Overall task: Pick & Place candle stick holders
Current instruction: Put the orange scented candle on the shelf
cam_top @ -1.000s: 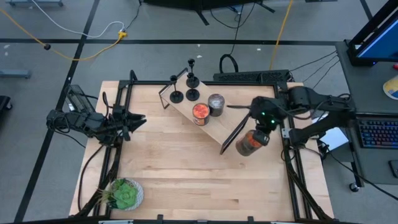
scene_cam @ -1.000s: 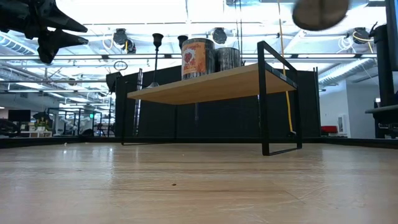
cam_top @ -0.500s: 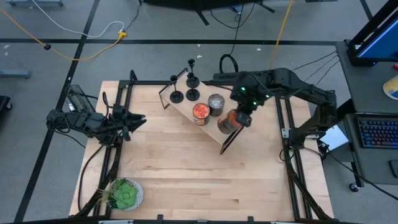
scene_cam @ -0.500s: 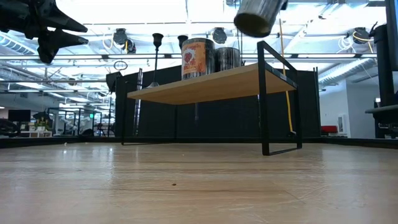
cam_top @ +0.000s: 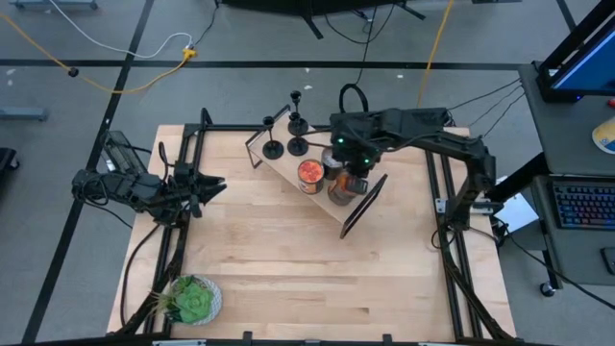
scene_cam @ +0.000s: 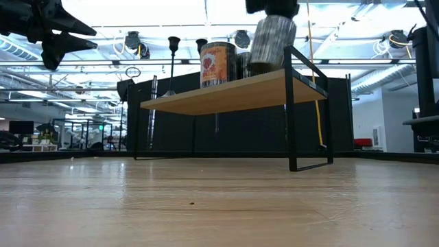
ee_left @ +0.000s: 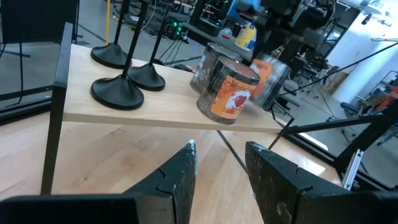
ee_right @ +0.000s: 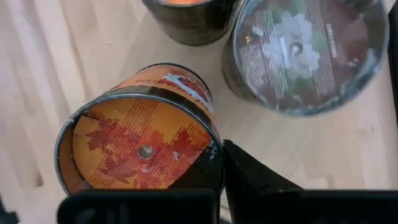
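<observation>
Three black candle stick holders [cam_top: 288, 142] stand on their round bases at the far left end of a raised wooden shelf [cam_top: 284, 167]; they also show in the left wrist view [ee_left: 118, 93]. An orange candle jar [cam_top: 309, 173] and a grey one [cam_top: 333, 158] stand beside them. My right gripper [cam_top: 354, 173] is over the shelf's right end, shut on another orange candle jar [ee_right: 140, 149]. My left gripper [ee_left: 217, 174] is open and empty at the table's left side [cam_top: 207, 187]. My right gripper holds the orange candle jar by its round side wall [ee_right: 214, 158], coming from above and pointing down. One finger [ee_right: 249, 177] shows against the wall; the other shows on the wall's other side. The jar is a little tilted, its lower end [scene_cam: 264, 67] at the shelf top; whether it touches, I cannot tell.
A leafy green plant [cam_top: 192, 300] sits at the table's near left corner. The shelf's black frame [scene_cam: 295, 110] stands up at its right end beside the held jar. Black rails [cam_top: 447, 226] run along both table sides. Bare wood lies in front of the shelf.
My right gripper has carried the orange jar from the table's right side toward the left and far edge, over the shelf's right end, and has come down. The jar has turned from lying tipped to nearly upright beside the two standing jars.
</observation>
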Motion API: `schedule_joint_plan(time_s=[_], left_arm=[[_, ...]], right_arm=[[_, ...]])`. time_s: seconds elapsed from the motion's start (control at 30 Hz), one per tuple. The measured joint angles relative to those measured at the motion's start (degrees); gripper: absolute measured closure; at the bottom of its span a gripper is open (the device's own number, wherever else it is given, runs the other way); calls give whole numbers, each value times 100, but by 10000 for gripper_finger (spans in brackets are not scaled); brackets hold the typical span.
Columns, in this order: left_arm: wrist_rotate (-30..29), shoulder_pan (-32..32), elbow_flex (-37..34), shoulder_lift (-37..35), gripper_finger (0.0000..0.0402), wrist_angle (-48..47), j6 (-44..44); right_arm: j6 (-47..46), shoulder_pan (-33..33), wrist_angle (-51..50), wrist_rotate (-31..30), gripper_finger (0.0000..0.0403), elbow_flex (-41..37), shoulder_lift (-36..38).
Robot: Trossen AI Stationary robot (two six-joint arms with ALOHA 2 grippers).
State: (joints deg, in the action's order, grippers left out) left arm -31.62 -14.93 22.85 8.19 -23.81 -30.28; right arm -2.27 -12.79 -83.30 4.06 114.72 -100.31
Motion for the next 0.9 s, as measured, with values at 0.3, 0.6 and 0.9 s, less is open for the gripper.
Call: schedule_joint_plan(time_s=[0.3, 0.6, 0.9], left_arm=[[-2, 0, 0, 0, 256, -2, 2], [-2, 1, 0, 2, 256, -16, 2], [0, -1, 0, 2, 257, -16, 4]], right_arm=[[16, 17, 95, -360, 403, -2, -280], [61, 59, 353, -405, 403, -2, -275], [136, 59, 497, -425, 385, -2, -271]])
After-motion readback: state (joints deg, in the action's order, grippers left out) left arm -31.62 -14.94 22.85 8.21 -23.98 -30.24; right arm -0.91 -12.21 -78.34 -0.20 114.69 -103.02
